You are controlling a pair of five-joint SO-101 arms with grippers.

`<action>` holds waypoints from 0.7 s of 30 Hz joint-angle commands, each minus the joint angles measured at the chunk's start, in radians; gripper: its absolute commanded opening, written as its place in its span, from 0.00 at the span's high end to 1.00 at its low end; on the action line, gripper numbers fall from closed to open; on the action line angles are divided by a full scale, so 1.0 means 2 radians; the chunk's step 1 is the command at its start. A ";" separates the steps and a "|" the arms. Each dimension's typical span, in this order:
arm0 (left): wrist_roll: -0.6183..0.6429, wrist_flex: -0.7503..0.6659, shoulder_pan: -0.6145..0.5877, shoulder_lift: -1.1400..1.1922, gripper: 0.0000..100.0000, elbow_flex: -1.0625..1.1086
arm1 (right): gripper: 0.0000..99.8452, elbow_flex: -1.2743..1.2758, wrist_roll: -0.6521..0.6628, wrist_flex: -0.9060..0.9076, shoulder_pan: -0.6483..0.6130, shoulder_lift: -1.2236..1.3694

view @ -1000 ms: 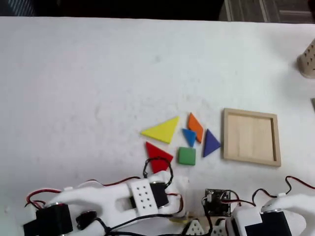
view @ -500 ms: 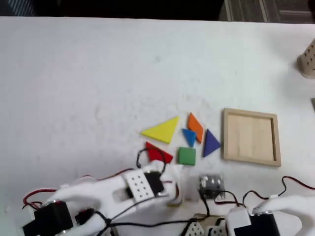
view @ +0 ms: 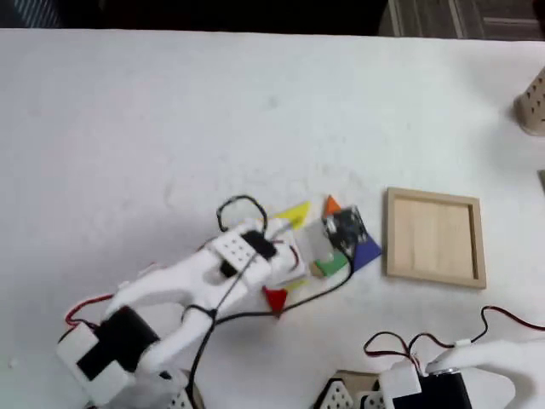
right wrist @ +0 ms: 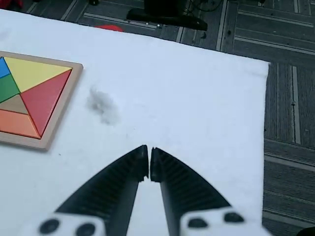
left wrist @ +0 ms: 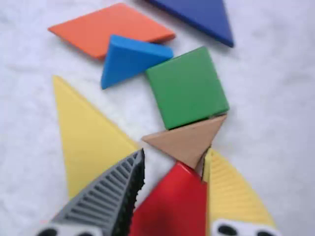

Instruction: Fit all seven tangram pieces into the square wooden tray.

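Since a second ago, the left arm (view: 187,281) has been swung up from the near edge of the table (view: 170,111) and is now stretched over the loose pieces. The red piece has shifted toward the near edge, and the green square has turned a little. The right arm (view: 460,383) is folded at the table's 5 o'clock edge.

The square wooden tray (view: 389,234) is found at 3 o'clock of the piece cluster, just beside it, with none of the pieces seen inside.

The left gripper (left wrist: 173,156) is held low over the cluster with its fingers set moderately apart. The red piece (left wrist: 172,206) is seen in the gap between them; whether it is touched cannot be told.

In the high view the yellow triangle (left wrist: 86,137) shows at 10 o'clock of that gripper. The dark blue triangle (left wrist: 197,12) shows at 4 o'clock, the orange parallelogram (left wrist: 110,29) at 12 and the green square (left wrist: 187,86) at 6. The small blue triangle (left wrist: 128,61) is wedged between the orange parallelogram and the green square, touching both. The tan triangle (left wrist: 184,142) is laid against the green square's edge, its point just beside the red piece.

The right gripper (right wrist: 149,158) is held above bare table with its fingers closed to a thin slit and nothing between them. A second wooden frame (right wrist: 61,105), filled with coloured pieces, is seen well apart from it.
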 commanded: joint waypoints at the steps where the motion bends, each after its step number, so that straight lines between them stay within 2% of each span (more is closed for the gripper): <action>1: 0.023 -0.015 -0.033 0.003 0.79 -0.044 | 0.98 -0.021 0.005 0.001 0.003 -0.023; 7: 0.037 -0.002 -0.062 -0.020 0.79 -0.048 | 0.98 -0.017 0.005 0.000 0.002 -0.020; 14: 0.133 0.130 -0.072 -0.185 0.79 -0.048 | 0.98 0.037 0.005 -0.002 -0.052 -0.021; 18: 0.176 0.191 -0.119 -0.260 0.79 -0.048 | 0.98 0.065 0.005 -0.002 -0.105 -0.021; 21: 0.211 0.205 -0.177 -0.277 0.79 -0.038 | 0.98 0.081 0.005 -0.002 -0.145 -0.021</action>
